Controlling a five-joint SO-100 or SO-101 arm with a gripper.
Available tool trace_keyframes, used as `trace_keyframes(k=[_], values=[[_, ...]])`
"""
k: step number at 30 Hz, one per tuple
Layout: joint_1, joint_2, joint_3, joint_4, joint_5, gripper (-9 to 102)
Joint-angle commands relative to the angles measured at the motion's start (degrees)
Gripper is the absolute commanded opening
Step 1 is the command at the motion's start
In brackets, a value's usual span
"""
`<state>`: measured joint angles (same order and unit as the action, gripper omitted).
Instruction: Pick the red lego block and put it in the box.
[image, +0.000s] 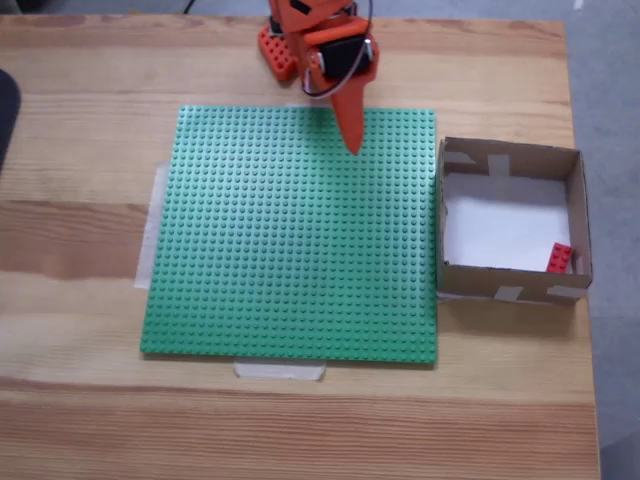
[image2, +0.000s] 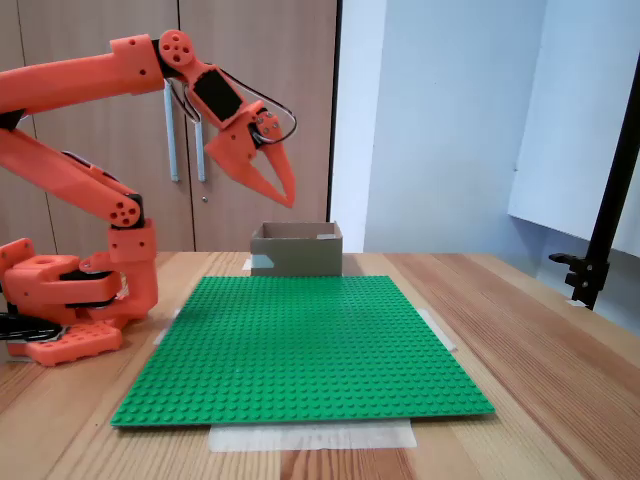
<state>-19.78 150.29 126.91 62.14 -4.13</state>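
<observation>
the brick (image: 559, 258) is seen in a fixed view lying on the white floor of the box (image: 575, 200), in the corner at the lower right of that view, close against both walls there. the box is set on the table (image: 80, 120) at its right edge in that view, just beside the right edge of the baseplate (image: 290, 240); whether the two touch cannot be told. in a fixed view from the side the box (image2: 296, 250) is seen beyond the far edge of the baseplate (image2: 300, 345), and its inside is hidden by its walls.

the gripper (image: 351, 140) is held above the top edge of the baseplate in a fixed view, well apart from the box. in a fixed view from the side the gripper (image2: 285, 197) is raised high over the table (image2: 520, 320), pointed down and toward the box. the fingers are drawn together to a point, and nothing is held between them. strips of pale tape (image: 280, 371) are seen under the baseplate's edges.
</observation>
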Motion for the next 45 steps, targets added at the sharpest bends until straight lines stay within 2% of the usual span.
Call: trace_keyframes(k=[1,11,21,31,45], values=[[2.64,3.16,1.05,-0.79,-0.70,-1],[12.30,9.76,10.72,-4.39,-1.76,-1],[19.95,13.45,25.49,-14.41,-3.52,-1],[19.86,17.14,37.79,-22.76,-4.39,-1],[18.63,23.47,47.20,-23.20,-3.16,-1]])
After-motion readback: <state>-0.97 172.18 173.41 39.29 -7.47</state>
